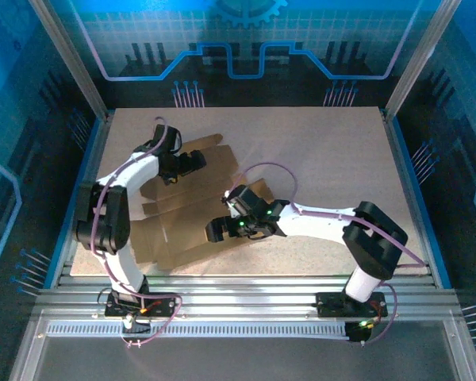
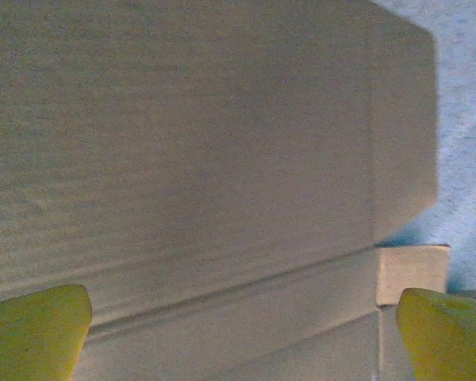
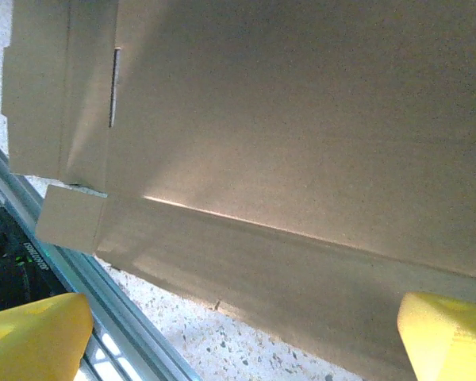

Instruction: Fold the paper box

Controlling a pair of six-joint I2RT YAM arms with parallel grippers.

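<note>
- Currently box [image 1: 174, 238] lies flat, long axis 1 to 7 o'clock.
- Left gripper [image 1: 193, 163] over its 12 o'clock end, fingers spread, empty.
- Right gripper [image 1: 216, 230] at 4 o'clock, likewise.

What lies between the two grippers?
The paper box: in the top view its flat brown cardboard covers the stretch from the left gripper to the right gripper, with nothing else on it there.

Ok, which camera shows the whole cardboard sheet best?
The top view: it takes in the cardboard sheet spread on the table, flaps and most of its outline. The left wrist view gives a close stretch of panel, a crease and a corner tab; the right wrist view, a panel, a slot and a folded edge.
</note>
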